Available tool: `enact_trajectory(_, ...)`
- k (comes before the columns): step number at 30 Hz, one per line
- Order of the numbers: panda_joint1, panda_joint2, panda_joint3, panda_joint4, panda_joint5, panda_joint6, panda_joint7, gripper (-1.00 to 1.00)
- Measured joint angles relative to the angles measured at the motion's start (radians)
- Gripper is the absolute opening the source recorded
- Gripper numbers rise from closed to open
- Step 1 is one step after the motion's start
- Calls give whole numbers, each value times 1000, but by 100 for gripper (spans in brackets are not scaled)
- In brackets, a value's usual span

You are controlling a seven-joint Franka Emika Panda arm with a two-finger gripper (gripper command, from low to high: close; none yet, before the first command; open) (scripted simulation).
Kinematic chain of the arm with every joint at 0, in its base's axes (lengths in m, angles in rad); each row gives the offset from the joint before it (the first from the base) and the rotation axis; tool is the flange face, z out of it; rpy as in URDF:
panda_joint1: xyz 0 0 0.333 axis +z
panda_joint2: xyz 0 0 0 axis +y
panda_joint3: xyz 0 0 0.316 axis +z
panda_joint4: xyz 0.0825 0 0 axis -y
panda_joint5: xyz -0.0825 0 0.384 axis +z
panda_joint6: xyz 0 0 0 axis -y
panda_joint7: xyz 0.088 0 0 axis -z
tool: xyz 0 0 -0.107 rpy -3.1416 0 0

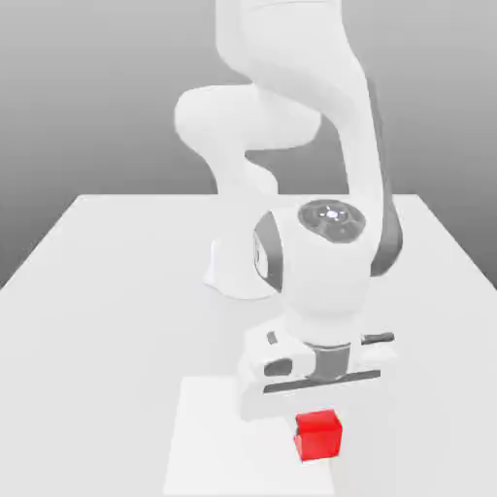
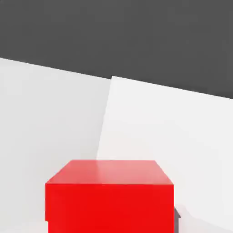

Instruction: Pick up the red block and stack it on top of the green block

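The white arm bends down over the near part of the white table point(image 1: 107, 291), its hand low above a paler square mat point(image 1: 209, 437) that lies at the near edge. The red block point(image 1: 318, 434) sits on this mat, toward the exterior view's right side of it, flat on one face and upright. The gripper point(image 1: 315, 413) hangs directly over the block, with the broad hand body just behind and above the cube, hiding the top rear of it. The fingers themselves are hidden by the hand and the cube, so whether the pincer is released, clenched or grasping the block cannot be told from here.

In the hand view the red block point(image 2: 109, 200) looms close, its top face and one side face plain and matte, resting on the pale mat point(image 2: 173, 132), whose edge runs across the slightly greyer table point(image 2: 45, 118) beyond.
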Motion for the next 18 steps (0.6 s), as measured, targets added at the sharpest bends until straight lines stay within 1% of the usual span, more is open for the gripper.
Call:
enact_trajectory(5, -14, -169, 33, -34, 50, -134, -41, -100)
enact_trajectory(8, 39, -277, 68, -115, 99, -160, -105, -100)
enact_trajectory(13, 133, -457, 87, -265, 168, -190, -210, -100)
enact_trajectory(16, 193, -563, 98, -356, 194, -205, -262, -100)
enact_trajectory(18, 213, -582, 105, -393, 197, -186, -280, -100)
